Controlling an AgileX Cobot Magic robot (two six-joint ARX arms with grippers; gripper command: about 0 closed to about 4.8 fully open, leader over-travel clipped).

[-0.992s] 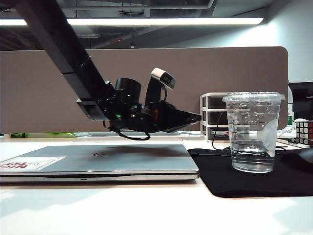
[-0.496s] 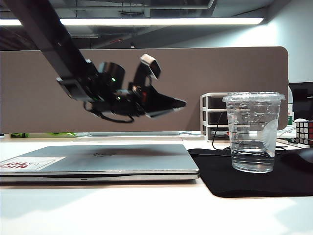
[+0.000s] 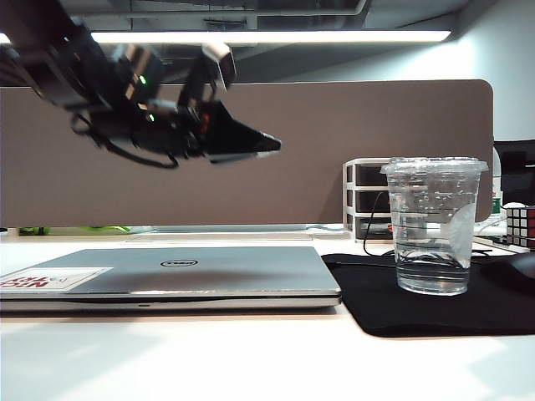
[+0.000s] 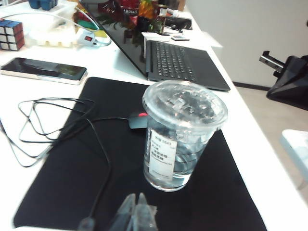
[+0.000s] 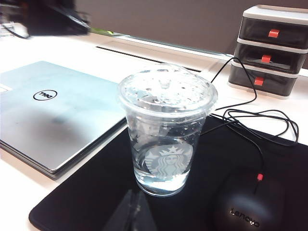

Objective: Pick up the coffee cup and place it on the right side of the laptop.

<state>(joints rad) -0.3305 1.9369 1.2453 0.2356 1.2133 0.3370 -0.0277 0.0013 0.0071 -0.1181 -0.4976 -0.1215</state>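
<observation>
The left hand (image 3: 269, 144) hangs high in the air above the closed laptop (image 3: 167, 276), its two fingers pressed together into a dark point aimed toward the right. It holds nothing and touches nothing. In its own wrist view the joined fingertips (image 4: 136, 211) show as a blurred wedge just in front of the cup.

The laptop lies flat on the white tabletop (image 3: 251, 359), thin and silver-grey, lid shut, with a round logo in the middle and a white sticker with red lettering (image 3: 52, 278) near its left corner.

Just right of the laptop lies a black mat (image 3: 376, 309), and on it stands the coffee cup (image 3: 433, 225), upright, long axis vertical, wider at the top than at the base. It is clear plastic with a flat clear lid and some clear liquid in the bottom. A printed round emblem (image 5: 168, 161) shows on one side and a white label (image 4: 160, 155) on another. A black mouse (image 5: 248, 202) and loose black cables (image 5: 250, 120) share the mat.

The right hand (image 5: 131, 211) shows only as dark, blurred fingertips low before the cup, apparently pressed together, touching nothing.
</observation>
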